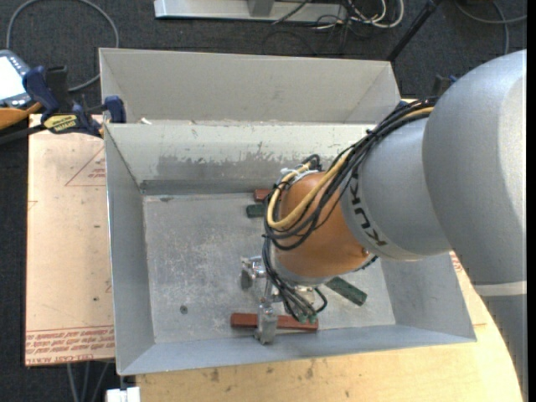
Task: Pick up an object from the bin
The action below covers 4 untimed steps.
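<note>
Reaching in from the right edge of the bin (180,258), the arm is bent steeply down with the wrist near vertical. Most of the tool is hidden by the orange wrist cover (314,229) and its loops of black cables (280,224).

Below them the gripper (266,332) sits low, close to the front edge and about midway along it, over the middle of a reddish-brown flat bar (295,325). The bar lies flat on the floor, its long side parallel to the front wall, with an end showing on either side of the gripper. Open or closed: cannot tell, the tip is partly masked.

Likely reason for the upright pose: the bar sits close under the sloping front wall, so a straight-down approach across its narrow width keeps clearance.

Just right of the wrist lies a dark green piece (347,292). A green scrap (255,211) and a reddish scrap (262,194) lie near the back wall, well apart from the gripper.
</note>
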Available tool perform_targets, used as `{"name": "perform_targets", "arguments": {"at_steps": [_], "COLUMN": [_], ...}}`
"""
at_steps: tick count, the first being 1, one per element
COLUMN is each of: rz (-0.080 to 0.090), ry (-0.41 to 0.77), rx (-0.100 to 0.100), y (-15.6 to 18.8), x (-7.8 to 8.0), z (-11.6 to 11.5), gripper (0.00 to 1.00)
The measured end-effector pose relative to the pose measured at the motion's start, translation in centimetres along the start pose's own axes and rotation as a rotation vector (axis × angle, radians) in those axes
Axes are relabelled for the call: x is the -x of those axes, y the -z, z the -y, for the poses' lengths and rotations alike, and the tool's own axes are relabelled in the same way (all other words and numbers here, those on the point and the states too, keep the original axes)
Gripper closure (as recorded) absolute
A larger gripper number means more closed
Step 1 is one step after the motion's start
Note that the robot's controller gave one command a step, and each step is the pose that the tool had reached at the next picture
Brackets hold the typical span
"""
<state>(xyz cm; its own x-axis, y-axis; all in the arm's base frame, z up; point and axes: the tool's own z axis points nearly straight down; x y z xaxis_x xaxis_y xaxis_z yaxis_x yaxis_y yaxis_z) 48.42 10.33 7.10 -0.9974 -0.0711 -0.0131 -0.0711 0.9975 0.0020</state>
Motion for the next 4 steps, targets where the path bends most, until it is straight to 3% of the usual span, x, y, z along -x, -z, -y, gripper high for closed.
{"name": "perform_targets", "arguments": {"at_steps": [1, 2, 3, 4], "rz": [-0.001, -0.012, -0.010, -0.005], "ry": [-0.092, -0.092, -0.093, -0.094], "rx": [0.000, -0.001, -0.001, -0.001], "y": [0.1, -0.1, 2.7, 11.3], "x": [-0.2, -0.5, -0.4, -0.1], "z": [2.5, 2.5, 2.5, 2.4], "gripper": [0.00, 1.00, 1.00, 1.00]}}
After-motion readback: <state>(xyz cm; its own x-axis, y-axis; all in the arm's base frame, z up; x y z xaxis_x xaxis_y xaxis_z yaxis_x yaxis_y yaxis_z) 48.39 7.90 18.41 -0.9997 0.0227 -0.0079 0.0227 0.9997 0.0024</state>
